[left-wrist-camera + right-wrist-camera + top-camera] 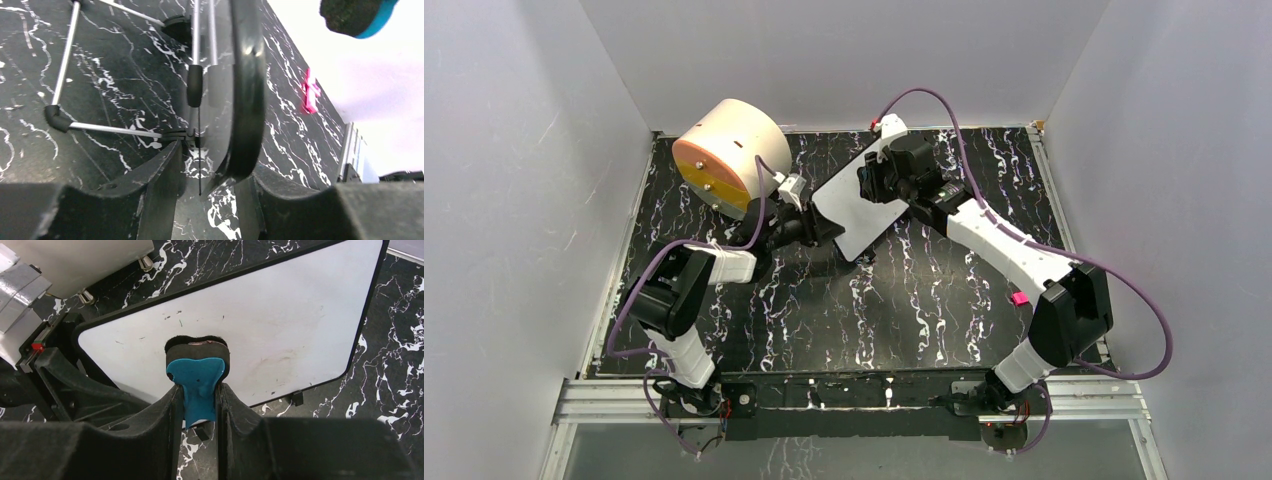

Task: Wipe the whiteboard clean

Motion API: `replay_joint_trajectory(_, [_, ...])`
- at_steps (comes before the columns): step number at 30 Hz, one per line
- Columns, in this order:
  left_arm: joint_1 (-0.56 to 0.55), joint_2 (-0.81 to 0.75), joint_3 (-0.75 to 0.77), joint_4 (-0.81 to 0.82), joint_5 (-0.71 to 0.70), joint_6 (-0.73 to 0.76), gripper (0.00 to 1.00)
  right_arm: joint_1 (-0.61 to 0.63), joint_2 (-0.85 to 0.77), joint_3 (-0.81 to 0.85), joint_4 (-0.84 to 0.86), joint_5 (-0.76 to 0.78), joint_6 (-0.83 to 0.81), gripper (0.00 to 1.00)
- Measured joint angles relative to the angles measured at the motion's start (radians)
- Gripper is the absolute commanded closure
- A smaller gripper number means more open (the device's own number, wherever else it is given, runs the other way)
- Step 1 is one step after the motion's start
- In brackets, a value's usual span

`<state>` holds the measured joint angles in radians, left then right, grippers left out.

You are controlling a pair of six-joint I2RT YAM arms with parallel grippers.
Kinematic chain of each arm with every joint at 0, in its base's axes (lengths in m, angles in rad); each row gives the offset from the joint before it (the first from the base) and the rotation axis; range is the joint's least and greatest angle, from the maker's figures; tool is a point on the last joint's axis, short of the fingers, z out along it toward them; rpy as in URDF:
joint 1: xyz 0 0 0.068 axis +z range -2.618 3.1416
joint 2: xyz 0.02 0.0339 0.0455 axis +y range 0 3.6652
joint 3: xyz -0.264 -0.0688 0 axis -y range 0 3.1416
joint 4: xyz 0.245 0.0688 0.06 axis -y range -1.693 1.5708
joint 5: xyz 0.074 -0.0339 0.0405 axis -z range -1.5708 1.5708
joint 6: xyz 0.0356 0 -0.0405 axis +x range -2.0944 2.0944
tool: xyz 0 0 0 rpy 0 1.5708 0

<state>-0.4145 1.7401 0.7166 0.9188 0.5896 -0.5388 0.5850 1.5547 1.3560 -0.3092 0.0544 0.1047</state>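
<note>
so my right jaws are clenched on the blue eraser [197, 367], whiteboard [280, 320] right ahead, left jaws released, straddling its edge

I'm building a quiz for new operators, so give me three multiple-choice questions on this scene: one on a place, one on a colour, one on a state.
1. Where does the cream cylinder stand?
A far left
B near right
C near centre

2. What colour is the eraser above its black felt?
A red
B blue
C yellow

3. How is the right gripper?
A open and empty
B shut on the eraser
C out of view

Answers:
1 A: the top view shows it in the far left corner.
2 B: the right wrist view shows blue foam above the felt.
3 B: its fingers pinch the eraser over the whiteboard.
</note>
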Motion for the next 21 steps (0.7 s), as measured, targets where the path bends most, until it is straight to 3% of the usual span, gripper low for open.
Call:
replay_joint_trajectory(10, [0.000, -0.011, -0.021, 0.046, -0.082, 0.000, 0.71, 0.000, 0.000, -0.019, -0.002, 0.000, 0.011, 0.87])
replay_joint_trajectory(12, [0.000, -0.012, -0.021, 0.058, -0.082, -0.004, 0.79, 0.000, 0.000, -0.021, -0.001, 0.000, 0.011, 0.87])
replay_joint_trajectory(15, [0.000, -0.014, -0.021, 0.072, -0.082, -0.009, 0.99, 0.000, -0.002, -0.029, -0.002, 0.000, 0.011, 0.87])
replay_joint_trajectory(21, [-0.001, -0.014, -0.008, 0.054, -0.067, 0.016, 1.00, 0.000, -0.002, -0.029, -0.002, 0.002, 0.010, 0.87])
